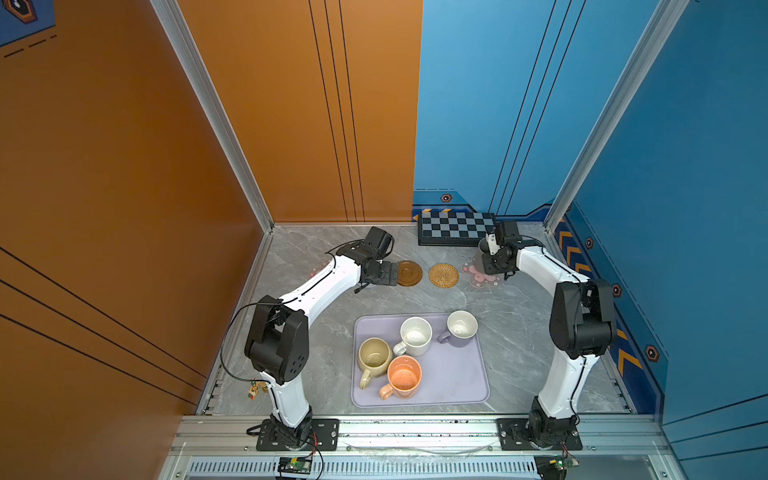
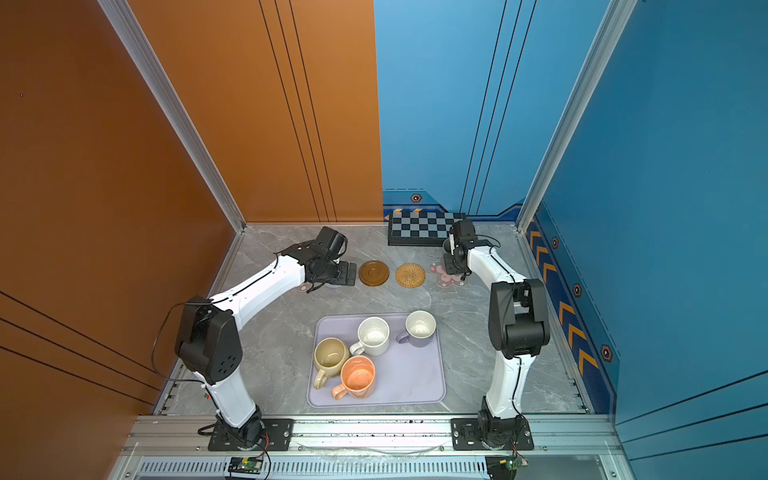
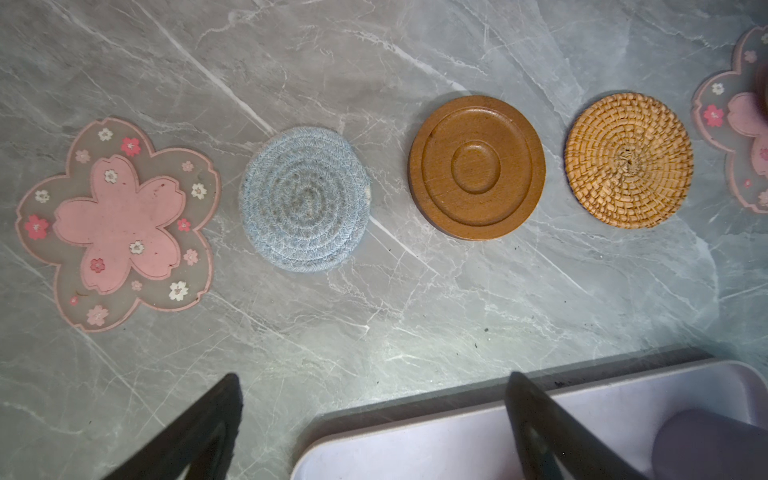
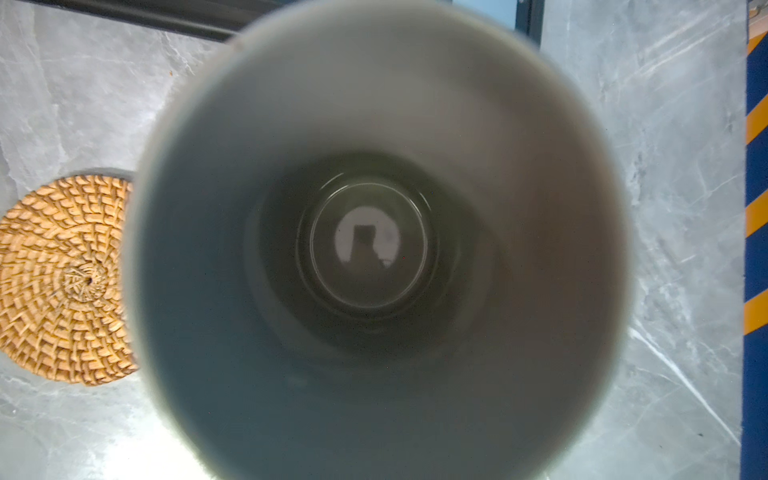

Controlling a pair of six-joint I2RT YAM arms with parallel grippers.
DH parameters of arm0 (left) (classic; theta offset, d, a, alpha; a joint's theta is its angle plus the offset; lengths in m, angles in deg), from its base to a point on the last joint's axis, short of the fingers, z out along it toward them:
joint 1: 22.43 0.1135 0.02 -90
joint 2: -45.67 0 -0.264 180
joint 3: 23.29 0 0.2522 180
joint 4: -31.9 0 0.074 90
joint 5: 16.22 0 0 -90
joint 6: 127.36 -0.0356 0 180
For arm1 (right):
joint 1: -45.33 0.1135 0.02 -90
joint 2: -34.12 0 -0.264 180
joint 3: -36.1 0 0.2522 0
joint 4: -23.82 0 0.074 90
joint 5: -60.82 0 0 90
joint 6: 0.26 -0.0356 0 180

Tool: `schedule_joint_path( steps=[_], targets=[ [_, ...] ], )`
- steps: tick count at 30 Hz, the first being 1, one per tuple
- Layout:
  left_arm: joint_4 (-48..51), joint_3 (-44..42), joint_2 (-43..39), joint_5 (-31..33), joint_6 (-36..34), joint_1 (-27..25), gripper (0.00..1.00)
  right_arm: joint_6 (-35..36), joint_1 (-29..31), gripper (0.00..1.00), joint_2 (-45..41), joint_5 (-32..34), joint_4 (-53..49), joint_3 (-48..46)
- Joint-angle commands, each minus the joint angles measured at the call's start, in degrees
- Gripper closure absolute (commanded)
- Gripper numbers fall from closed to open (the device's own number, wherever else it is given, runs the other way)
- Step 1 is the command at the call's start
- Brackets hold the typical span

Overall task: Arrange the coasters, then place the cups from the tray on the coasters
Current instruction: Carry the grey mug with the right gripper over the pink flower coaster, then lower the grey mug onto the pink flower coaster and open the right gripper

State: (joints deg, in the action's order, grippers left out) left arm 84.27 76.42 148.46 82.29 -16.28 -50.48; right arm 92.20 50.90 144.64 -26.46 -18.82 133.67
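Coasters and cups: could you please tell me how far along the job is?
Done: five flat coasters lie in a row. In hand: the right gripper holds the tall grey ceramic cup over a pink flower-shaped coaster. Left: four mugs stand on the pale lavender tray.

Both top views overlook the whole grey marble worktop (image 1: 519, 332); close, downward wrist views share the tan woven coaster (image 3: 628, 160).

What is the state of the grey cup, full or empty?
Empty: the right wrist view looks straight into the grey cup and shows its bare, shiny bottom.
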Motion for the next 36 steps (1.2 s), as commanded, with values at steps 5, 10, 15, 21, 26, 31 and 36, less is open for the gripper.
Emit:
schedule_joint_path(
  steps=[5,10,15,21,26,31,36],
  targets=[
    [0.90,1.41,0.13,-1.31,1.33,0.46,0.01,-1.66,-0.29,1.00,-0.99,-1.58,4.63,-1.88],
    [1.20,1.84,0.01,-1.34,1.40,0.31,0.01,-1.65,-0.55,1.00,-0.68,-3.05,4.63,-2.67],
    [1.69,2.02,-0.08,-1.14,1.68,0.19,0.01,-1.58,-0.55,1.00,-1.02,-3.70,4.41,-3.16],
    [1.54,1.98,-0.37,-0.88,1.63,-0.31,0.01,-1.58,-0.64,0.86,-1.16,-3.62,2.76,-3.64],
    [1.53,1.76,-0.57,0.12,1.27,-0.70,0.01,-3.56,-0.64,0.68,-1.97,-3.49,0.23,-4.55],
    [1.58,1.85,-0.54,0.55,0.89,-1.02,0.00,-5.42,-0.64,0.61,-3.44,-5.62,-0.28,-6.66],
    [1.83,1.20,-0.89,1.55,0.56,-1.54,0.00,-5.73,-0.55,0.60,-5.63,-7.25,-1.68,-7.00]
  ],
)
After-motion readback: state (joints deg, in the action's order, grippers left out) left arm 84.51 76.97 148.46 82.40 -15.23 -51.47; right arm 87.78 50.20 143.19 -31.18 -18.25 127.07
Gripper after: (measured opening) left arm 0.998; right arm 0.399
